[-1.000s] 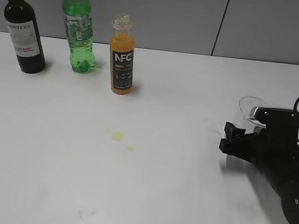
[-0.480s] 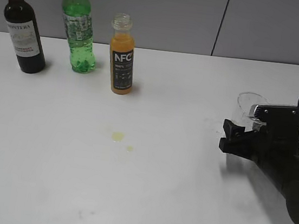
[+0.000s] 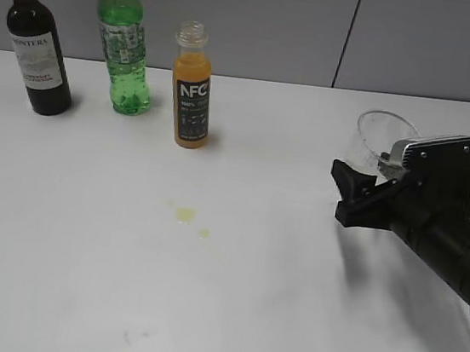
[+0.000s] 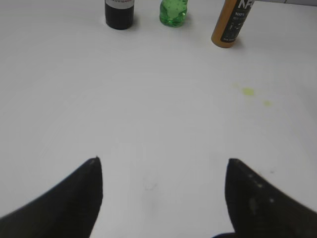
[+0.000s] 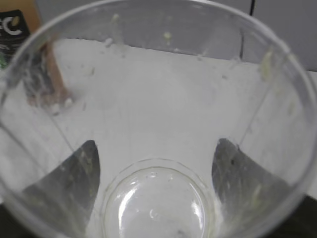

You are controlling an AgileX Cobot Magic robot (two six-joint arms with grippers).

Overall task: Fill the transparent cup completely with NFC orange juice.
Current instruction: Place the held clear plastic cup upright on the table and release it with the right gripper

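A white counter point(image 3: 229, 295) filled most of the exterior view, with a grey wall behind it. At the right of the frame, the right gripper point(image 3: 361, 196) held the cup point(image 3: 379, 140) lifted off the counter, its dark fingers point(image 3: 350, 180) clenched around the cup's lower part and its rim tilted up and to the right. In the right wrist view the cup point(image 5: 148, 124) filled the whole frame, seen from above down to its round base; it was empty, with pale specks and smears on its clear walls, and the two dark fingers point(image 5: 74, 173) showed through the plastic on either side. In the upper left of the exterior view three bottles stood upright in a loose row near the wall: a dark wine bottle point(image 3: 35, 40) at far left, a green bottle point(image 3: 124, 42) just right of it, and the NFC bottle point(image 3: 191, 86) a little nearer the centre, uncapped and nearly full of juice point(image 3: 194, 64). The NFC bottle stood well apart from the cup. Below it, near the middle of the frame, small yellowish drops point(image 3: 186, 214) lay on the counter. In the left wrist view the left gripper point(image 4: 163, 188) hung above bare counter, its two black fingers point(image 4: 69, 198) spread wide at the bottom of the frame and holding nothing.
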